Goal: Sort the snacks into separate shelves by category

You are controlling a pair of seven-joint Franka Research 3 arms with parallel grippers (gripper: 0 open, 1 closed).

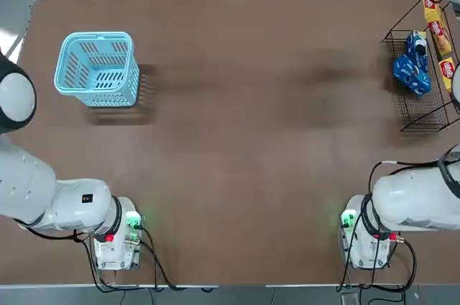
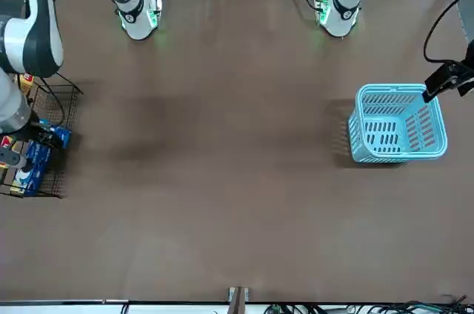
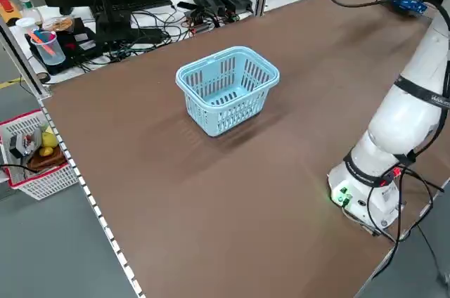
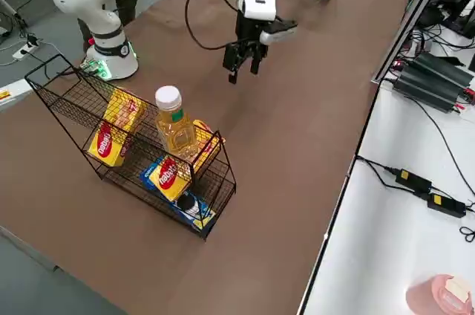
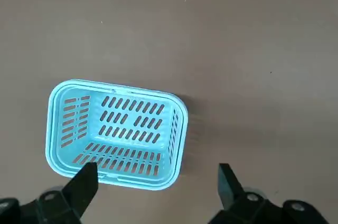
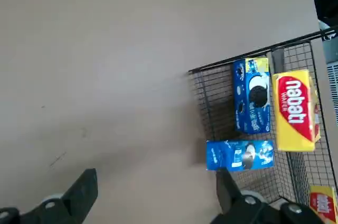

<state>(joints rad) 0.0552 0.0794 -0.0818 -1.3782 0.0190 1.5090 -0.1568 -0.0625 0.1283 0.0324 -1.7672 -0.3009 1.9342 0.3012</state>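
- Brown table (image 1: 237,175) spreads wide beneath me, with the wire rack (image 4: 126,189) at my right edge.
- On its lower tier sit the blue packets (image 6: 252,95), grouped apart from the yellow boxes (image 6: 296,110) behind them; I judge the tiers are meant to split the two kinds.
- One blue packet lies lengthwise with the rack, its long axis running away from my bases; the other (image 6: 240,154) is turned across it, one end poking past the rack's open edge.
- The yellow boxes follow one another along the rack's length, probably lettering outward, though wire hides part of them.
- A capped bottle (image 4: 177,133) stands upright among them.
- My right gripper (image 6: 157,174) is open and empty by the rack, likely placed to reach that turned packet.
- My left gripper (image 5: 157,168), also open and empty, hangs near the blue basket (image 5: 116,134), apparently waiting.
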